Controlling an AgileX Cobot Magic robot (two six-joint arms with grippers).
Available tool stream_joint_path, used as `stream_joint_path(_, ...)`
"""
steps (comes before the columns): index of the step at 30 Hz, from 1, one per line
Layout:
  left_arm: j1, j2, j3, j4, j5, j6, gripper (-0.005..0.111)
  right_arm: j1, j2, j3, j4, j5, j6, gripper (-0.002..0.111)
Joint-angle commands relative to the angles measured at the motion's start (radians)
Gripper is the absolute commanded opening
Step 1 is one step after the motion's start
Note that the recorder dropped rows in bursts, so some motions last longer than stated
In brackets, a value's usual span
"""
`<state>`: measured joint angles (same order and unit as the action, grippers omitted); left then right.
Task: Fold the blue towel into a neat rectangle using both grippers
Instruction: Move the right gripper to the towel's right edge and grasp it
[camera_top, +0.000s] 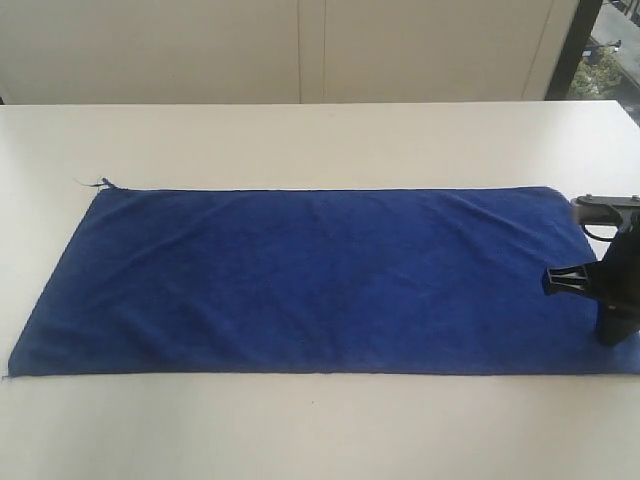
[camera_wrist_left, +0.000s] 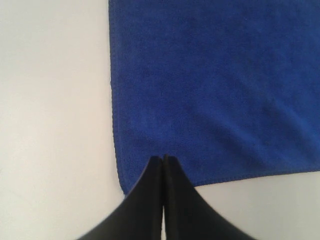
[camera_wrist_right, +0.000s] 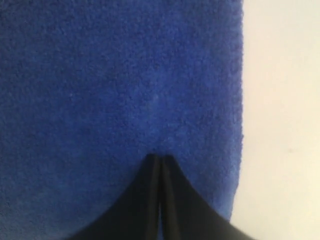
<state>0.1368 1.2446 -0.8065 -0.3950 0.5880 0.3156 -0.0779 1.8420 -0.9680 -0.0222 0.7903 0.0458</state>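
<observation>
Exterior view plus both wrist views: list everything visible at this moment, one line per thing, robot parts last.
blue towel: one, royal blue, spread flat and unfolded on the table
loose thread: one, dark, at the towel's far left corner
table: one, white, under the towel
wall panels: several, off-white, behind the table
window: one, dark frame, top right of the exterior view
left gripper: one, black, jaws shut, tip over the towel near a corner; not seen in the exterior view
right gripper: one, black, jaws shut, tip over the towel near its right end
</observation>
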Motion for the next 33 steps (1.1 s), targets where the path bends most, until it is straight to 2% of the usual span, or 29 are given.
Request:
stream_joint_path(1,-0.006,-0.010,0.008,-0.005,0.009,0.000,0.000,0.002,0.011,0.002,-0.013,-0.042,0.012,0.000)
stream_joint_path(12,-0.006,-0.010,0.008,-0.005,0.009,0.000,0.000,-0.004,-0.116,-0.030,0.007,-0.137,0.038,0.000)
stream_joint_path(21,-0.006,-0.010,0.008,-0.005,0.009,0.000,0.000,-0.046,-0.060,-0.158,-0.004,-0.140,0.001,0.000)
stream_joint_path(27,-0.006,-0.010,0.008,-0.005,0.009,0.000,0.000,-0.088,0.015,-0.240,0.022,-0.087,-0.180,0.000)
stream_joint_path(33,-0.006,-0.010,0.008,-0.005,0.009,0.000,0.000,-0.091,0.082,-0.258,0.151,-0.104,-0.353,0.000)
